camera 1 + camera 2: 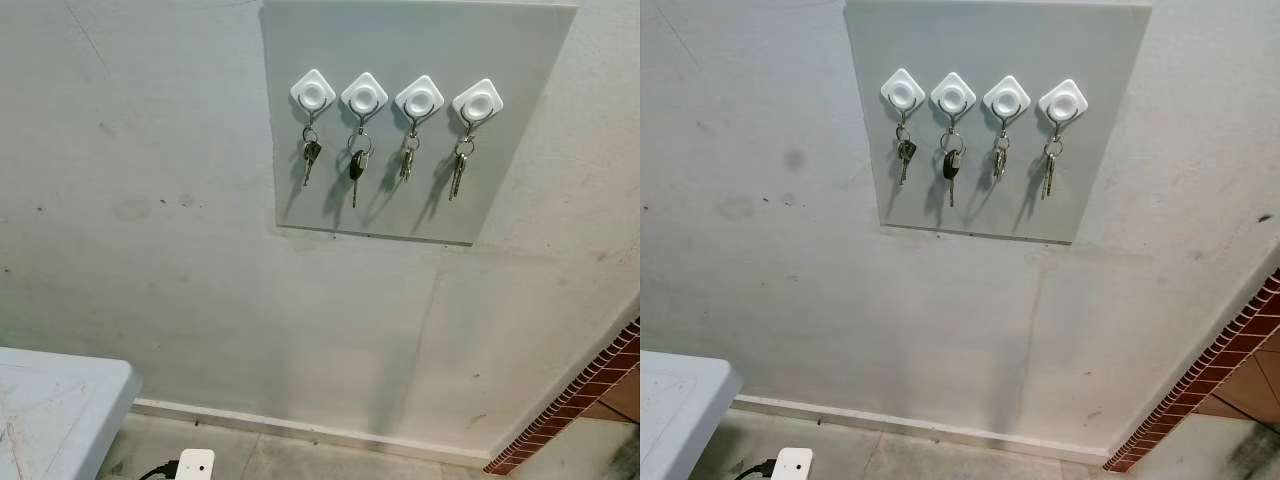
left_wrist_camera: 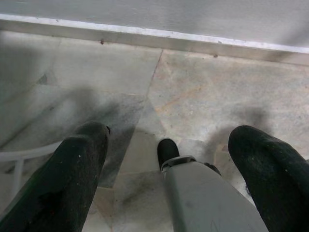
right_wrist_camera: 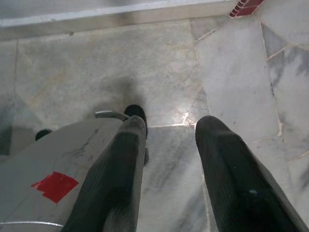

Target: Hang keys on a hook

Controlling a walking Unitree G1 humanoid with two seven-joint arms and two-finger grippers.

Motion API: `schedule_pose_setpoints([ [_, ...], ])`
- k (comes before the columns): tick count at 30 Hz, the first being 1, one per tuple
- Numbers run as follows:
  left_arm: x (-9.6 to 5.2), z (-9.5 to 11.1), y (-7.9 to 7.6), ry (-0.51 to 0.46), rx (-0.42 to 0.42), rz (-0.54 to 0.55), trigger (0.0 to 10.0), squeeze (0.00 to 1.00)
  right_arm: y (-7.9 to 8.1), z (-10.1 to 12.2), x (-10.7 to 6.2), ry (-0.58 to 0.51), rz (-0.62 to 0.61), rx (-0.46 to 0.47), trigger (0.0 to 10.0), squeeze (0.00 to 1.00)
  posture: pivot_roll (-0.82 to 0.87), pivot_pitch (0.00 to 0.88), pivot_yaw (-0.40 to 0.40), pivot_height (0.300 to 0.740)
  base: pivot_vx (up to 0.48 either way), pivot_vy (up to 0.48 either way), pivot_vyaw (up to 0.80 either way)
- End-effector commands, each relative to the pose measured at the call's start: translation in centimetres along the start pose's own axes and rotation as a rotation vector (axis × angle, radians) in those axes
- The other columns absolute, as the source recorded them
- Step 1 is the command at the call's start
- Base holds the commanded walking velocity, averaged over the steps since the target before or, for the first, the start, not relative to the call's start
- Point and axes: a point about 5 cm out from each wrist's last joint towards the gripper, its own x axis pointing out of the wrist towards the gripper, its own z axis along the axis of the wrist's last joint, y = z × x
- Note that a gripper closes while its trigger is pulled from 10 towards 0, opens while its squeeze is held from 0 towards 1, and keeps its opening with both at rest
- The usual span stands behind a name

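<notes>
A grey board [image 1: 400, 205] is fixed to the wall and carries a row of white diamond-shaped hooks. Each hook holds a set of keys: the leftmost keys [image 1: 310, 155], a set with a black fob [image 1: 356, 168], a third set [image 1: 407, 160] and the rightmost keys [image 1: 458, 172]. My left gripper [image 2: 170, 130] hangs low, pointing at the stone floor, open with nothing between its fingers. My right gripper [image 3: 171, 123] also points at the floor, open and empty.
A pale grey table corner [image 1: 55, 400] juts in at the lower left. A white part of my left arm with a black cable shows above the floor. A red brick edge [image 1: 585, 395] runs along the lower right. My own grey foot [image 2: 207, 198] stands below the left gripper.
</notes>
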Motion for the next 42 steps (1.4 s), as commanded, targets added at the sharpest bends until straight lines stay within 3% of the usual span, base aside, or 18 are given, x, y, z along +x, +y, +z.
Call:
schedule_pose_setpoints([
  [1,0.0,0.0,0.2,-0.001,0.001,0.010,10.0,0.00,0.2,0.1,0.1,0.006,0.005,-0.032,10.0,0.00,-0.01,0.000,-0.005,0.740,0.000,0.000,0.00],
  [19,0.1,0.5,-0.1,-0.018,-0.019,-0.010,10.0,0.00,1.3,2.0,0.5,-0.038,0.059,-0.134,10.0,0.00,-0.01,0.000,-0.016,0.740,0.000,0.000,0.00],
  [42,0.1,0.5,-0.3,-0.014,-0.033,-0.017,10.0,0.00,1.5,2.7,0.6,-0.077,0.054,-0.111,10.0,0.00,-0.02,0.000,-0.014,0.740,0.000,-0.468,0.00],
])
